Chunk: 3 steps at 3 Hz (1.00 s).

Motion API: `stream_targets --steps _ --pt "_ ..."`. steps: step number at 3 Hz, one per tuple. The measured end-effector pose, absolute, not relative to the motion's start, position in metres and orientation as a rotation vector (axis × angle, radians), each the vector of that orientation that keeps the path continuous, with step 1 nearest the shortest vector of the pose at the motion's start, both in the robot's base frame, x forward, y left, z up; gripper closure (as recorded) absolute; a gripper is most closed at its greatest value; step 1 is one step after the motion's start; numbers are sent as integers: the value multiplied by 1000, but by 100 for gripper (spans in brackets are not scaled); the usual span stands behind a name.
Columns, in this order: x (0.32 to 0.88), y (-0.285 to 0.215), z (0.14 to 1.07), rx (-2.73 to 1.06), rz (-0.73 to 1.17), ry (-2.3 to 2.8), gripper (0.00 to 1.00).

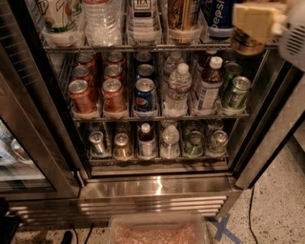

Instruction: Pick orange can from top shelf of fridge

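The orange can [183, 13] is orange-gold with dark markings. It stands in a clear tray on the top shelf [143, 47] of the fridge [157, 186], between a white-labelled can and the blue Pepsi can [220, 16]. My gripper [255, 21] shows as a beige block at the top right, in front of the shelf's right end and right of the Pepsi can, apart from the orange can. A brownish round object [245, 44] sits just under the gripper; I cannot tell what it is.
The middle rack holds red soda cans [100, 93], a Pepsi can, water bottles [177, 90] and green cans [236, 90]. The bottom rack holds small cans and bottles. The glass door [19, 143] stands shut at left. A clear bin [157, 231] lies on the floor in front.
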<state>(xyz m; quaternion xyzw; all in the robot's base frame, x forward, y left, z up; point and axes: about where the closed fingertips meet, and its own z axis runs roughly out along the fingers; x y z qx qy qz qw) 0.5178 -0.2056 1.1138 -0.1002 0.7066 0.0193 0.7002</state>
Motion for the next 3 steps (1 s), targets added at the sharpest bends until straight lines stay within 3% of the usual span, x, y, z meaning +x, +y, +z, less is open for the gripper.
stream_targets --steps 2,3 --pt "551 -239 1133 -391 158 1633 100" --pt "560 -205 1152 -543 279 1628 100"
